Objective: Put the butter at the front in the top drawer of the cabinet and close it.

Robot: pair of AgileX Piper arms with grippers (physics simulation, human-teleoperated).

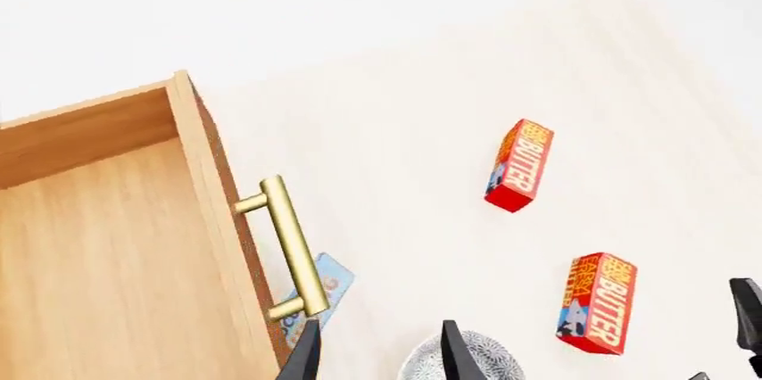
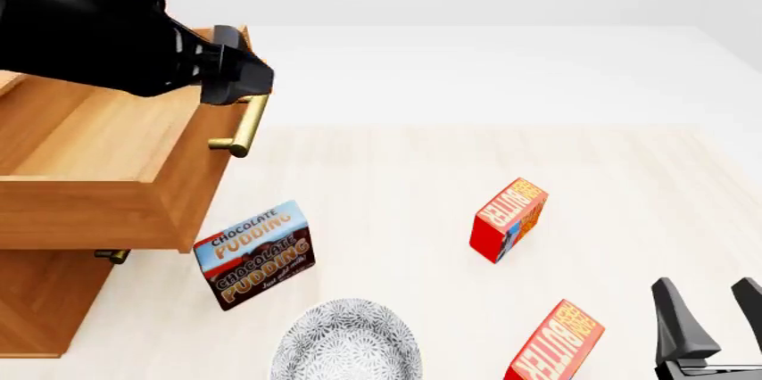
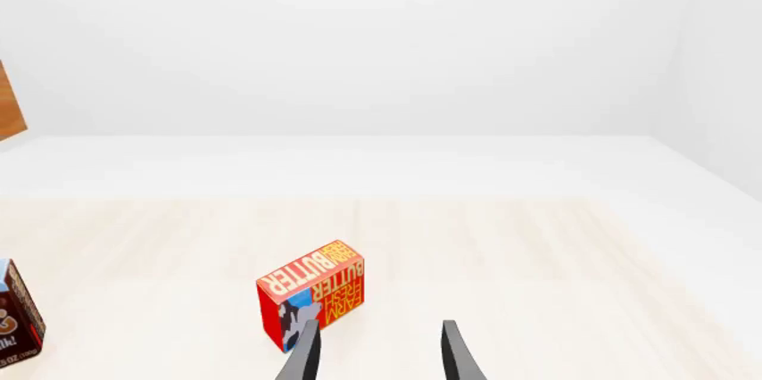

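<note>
Tabletop: only front view shows the chocolate pudding box [image 2: 253, 255] whole; both grippers gape empty.

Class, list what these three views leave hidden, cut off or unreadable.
- Left gripper: the front view hides its fingertips behind the arm's black body.
- Nearer butter: bottom cut by the front view's lower edge.
- Patterned plate: cut by the lower edge in the front and left wrist views.
- Lower drawers: the open top drawer covers them in the front view.

Bright, even, diffuse light fills all three rendered views, washing the pale wood-grain tabletop [image 2: 393, 175] nearly white. Shadows are faint and soft; everything is sharp, without glare or blur.
</note>
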